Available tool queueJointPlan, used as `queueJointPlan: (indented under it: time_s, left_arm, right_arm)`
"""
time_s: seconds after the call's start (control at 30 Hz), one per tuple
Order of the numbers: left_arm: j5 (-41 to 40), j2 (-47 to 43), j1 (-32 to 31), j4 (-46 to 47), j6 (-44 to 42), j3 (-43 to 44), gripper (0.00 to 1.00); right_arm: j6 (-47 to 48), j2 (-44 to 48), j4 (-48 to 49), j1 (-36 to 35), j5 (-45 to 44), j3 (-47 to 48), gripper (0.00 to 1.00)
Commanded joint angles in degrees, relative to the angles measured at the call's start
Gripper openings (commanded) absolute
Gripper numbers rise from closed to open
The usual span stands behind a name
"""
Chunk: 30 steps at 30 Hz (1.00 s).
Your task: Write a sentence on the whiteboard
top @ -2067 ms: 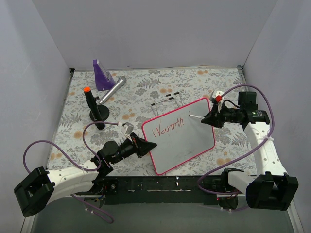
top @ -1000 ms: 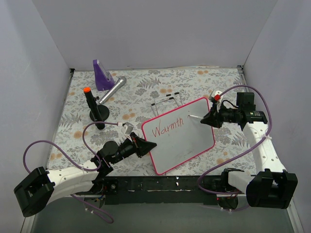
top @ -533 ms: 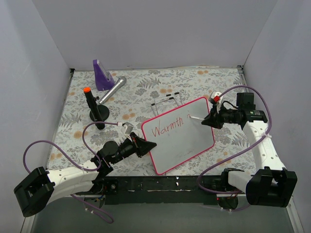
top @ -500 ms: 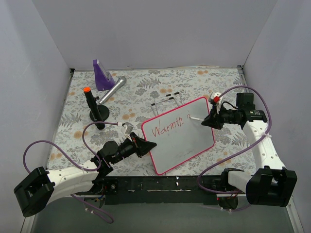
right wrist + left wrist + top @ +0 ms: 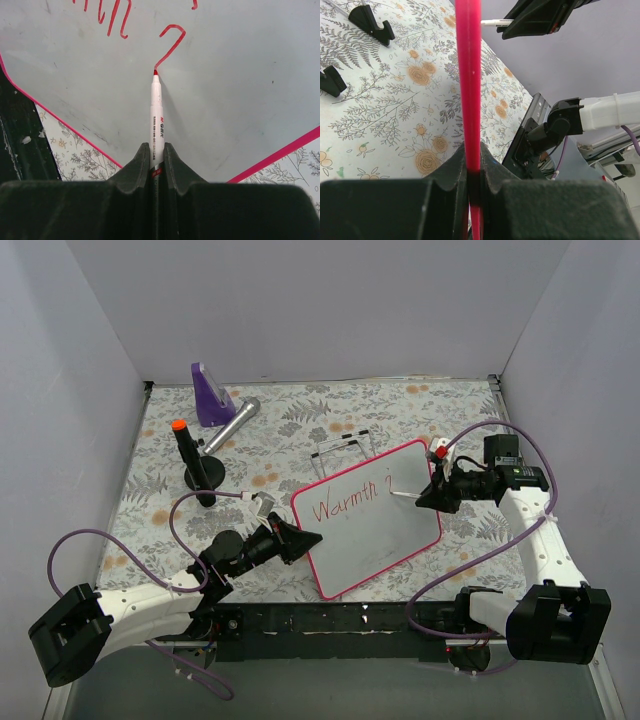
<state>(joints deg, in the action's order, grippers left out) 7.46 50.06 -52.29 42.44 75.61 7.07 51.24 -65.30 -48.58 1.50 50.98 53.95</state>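
**Status.** Right end effector (image 5: 156, 150) is clenched on a red marker (image 5: 156, 115) that sticks straight out ahead of its fingertips. The tip sits at the lower end of a fresh hooked stroke (image 5: 172, 42), apparently touching the whiteboard (image 5: 380, 535). Left end effector (image 5: 474, 167) is clamped on the board's pink frame, which runs straight out ahead of it, edge-on to its camera. The board is raised off the desk (image 5: 300, 420) between the two end effectors. The sentence (image 5: 345, 502) reads "Warmth" plus the start of a question mark, beyond and to the left of the marker tip. Judged nearly done.

**Risks from here.**
1. Board shift. The board is pinched at one spot only, about midway along an edge. Marker pressure far from the left end effector could pivot it about that clamp and skew the letters.
2. Room. The frame is near the right end effector on the writing side. The question mark in hand could crowd into it unless it stays small.
3. Marker slip. The barrel is thin and held by its rear part. Side load on a stroke could twist it or push it back, giving faint or broken lines.
4. Smear. Moving down to a second line brings the right end effector over fresh ink, and a low pass would drag through it.
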Motion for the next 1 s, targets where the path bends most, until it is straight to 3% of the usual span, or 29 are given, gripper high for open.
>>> queueJointPlan:
  time_s: [0.0,0.33,0.97]
  left_arm:
    - [1.50,-0.67,-0.27,3.71,-2.31,0.66,0.00]
    - [1.32,-1.72,-0.27,2.83,-2.31,0.31,0.00]
    - [1.50,-1.28,-0.18,3.62,-2.31,0.31,0.00]
  right_arm:
    - [-2.02,0.70,2.43,0.52,-1.50,1.24,0.01]
    - [-4.48,0.26,2.00,2.19,4.03,6.34,0.01]
    - [-4.49,-1.59,3.41,2.19,1.49,3.71,0.01]
